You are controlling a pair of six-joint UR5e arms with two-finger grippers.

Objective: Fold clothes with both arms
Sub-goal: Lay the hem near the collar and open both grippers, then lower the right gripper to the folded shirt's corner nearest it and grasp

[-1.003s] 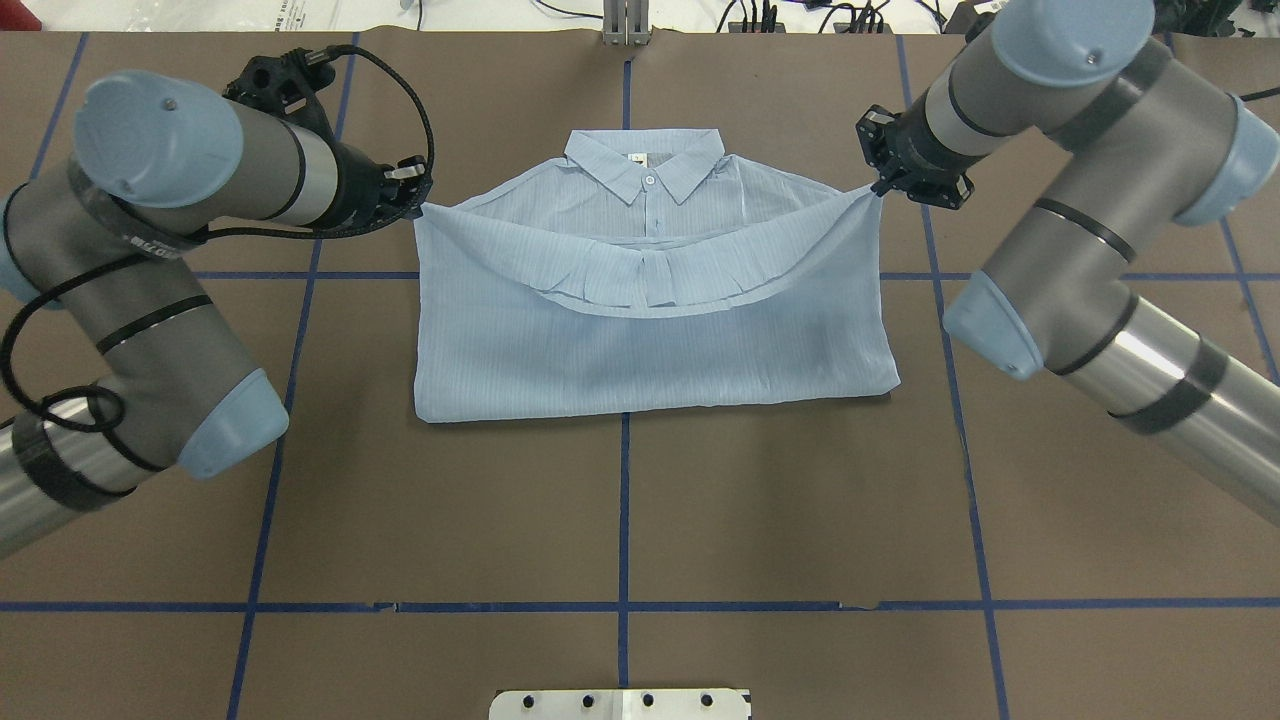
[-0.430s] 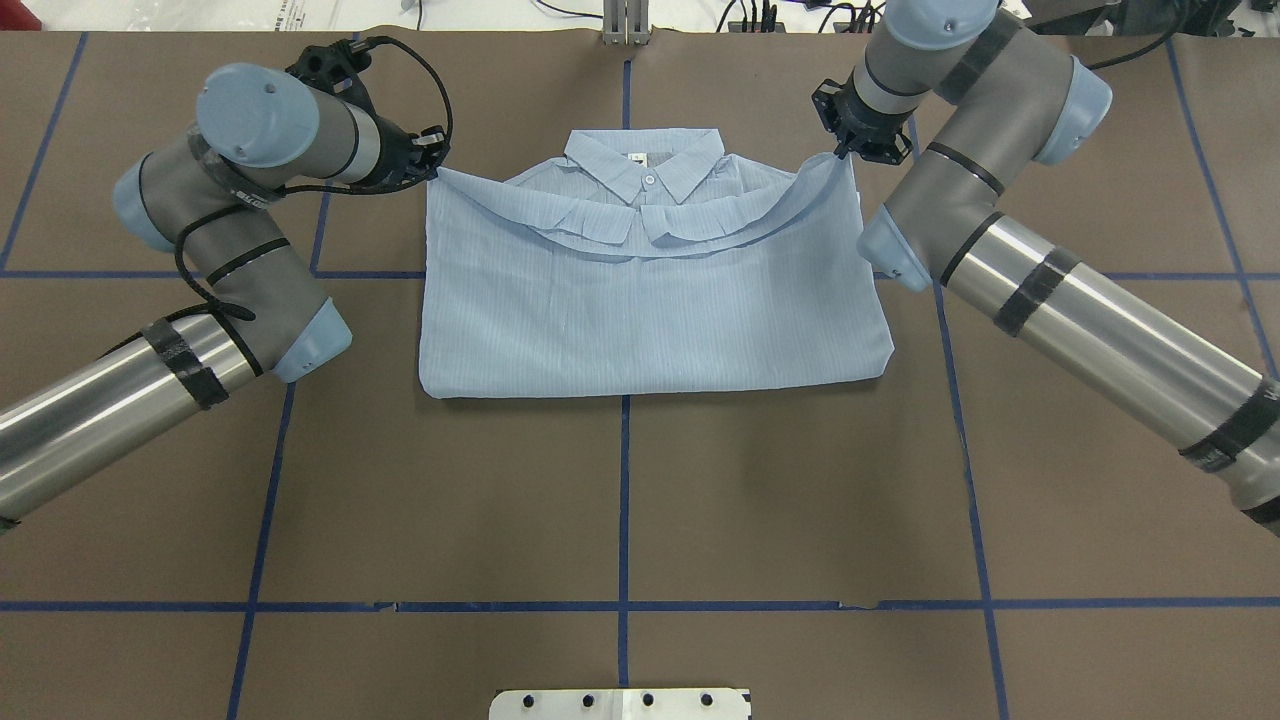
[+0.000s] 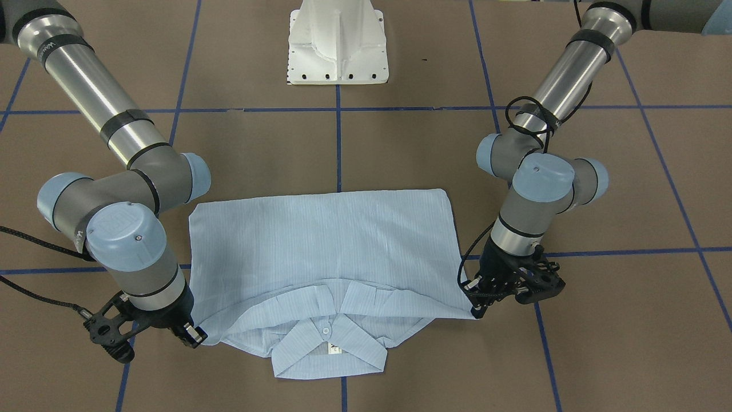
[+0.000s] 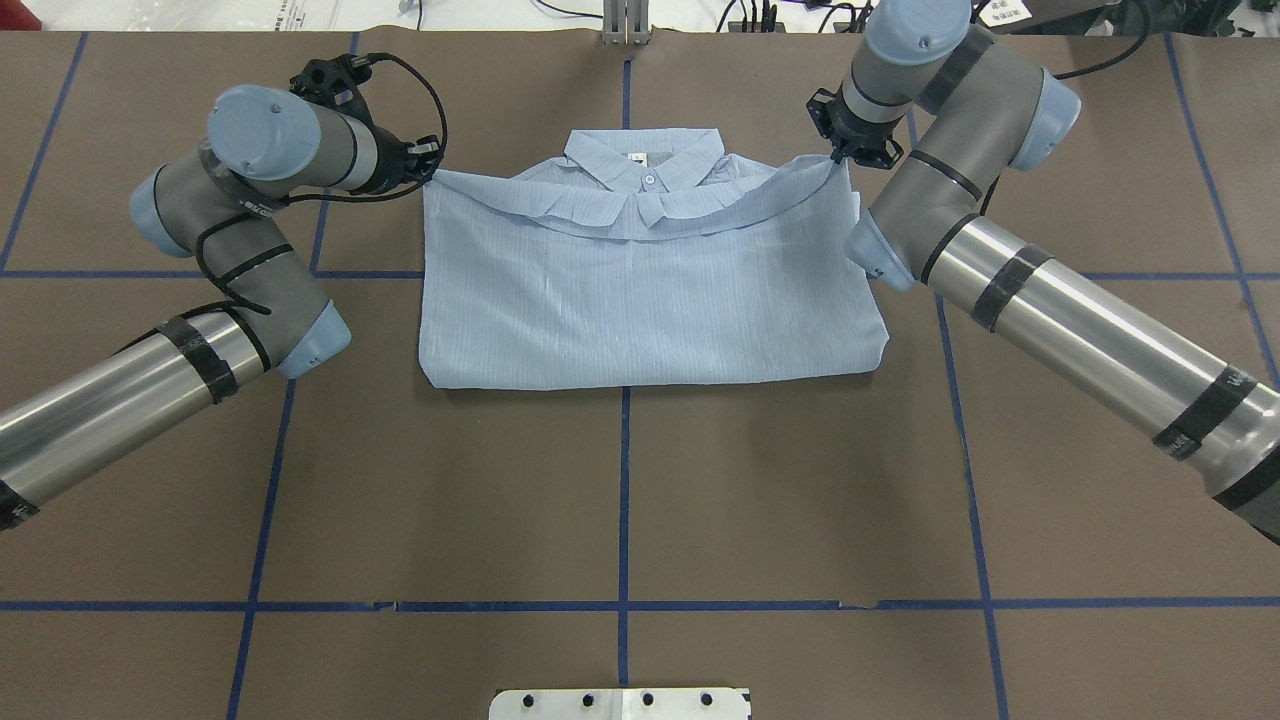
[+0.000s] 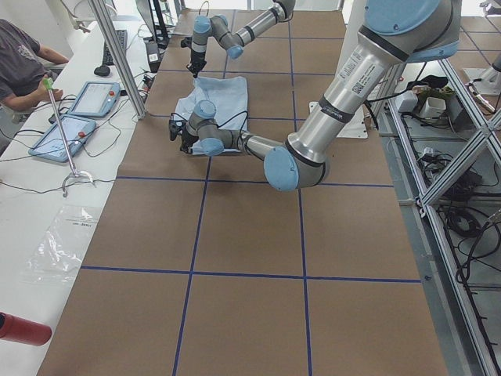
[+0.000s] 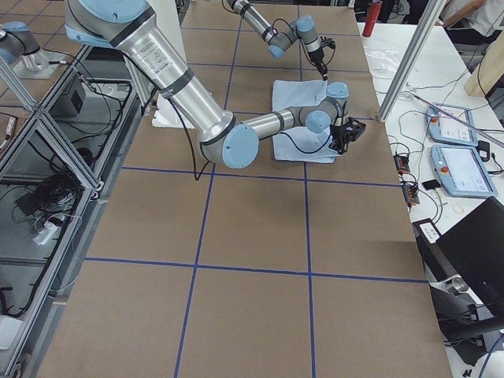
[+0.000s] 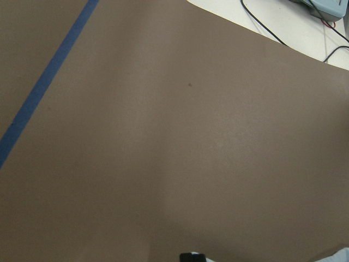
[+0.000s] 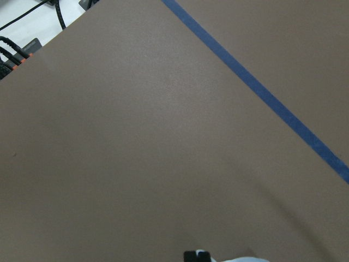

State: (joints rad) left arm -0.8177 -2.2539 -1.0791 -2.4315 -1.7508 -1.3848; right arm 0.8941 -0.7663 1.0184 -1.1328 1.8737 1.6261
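Light-blue crinkly cloth: one shirt (image 3: 320, 246), folded double on the brown worktop (image 3: 400, 149).

Front-facing view: the collar (image 3: 329, 343) is turned towards the camera. The raised hem edge is pinched at both corners. The left claw (image 3: 476, 309) is closed on the corner at the view's right, and the right claw (image 3: 194, 336) is closed on the other. The shirt's long axis runs from claw to claw, with the cloth inward of each. A white neck tag (image 3: 333, 347) is noted, its print too small to be read.

Overhead view: the hem is draped just short of the collar and sags at mid-span. Both arms are equally near.

Side views: nothing is added.

Wrist views: bare worktop, a blue tape line (image 7: 43, 82) and a sliver of cloth at the lower edge are shown.

Lowering and release are judged to come next.
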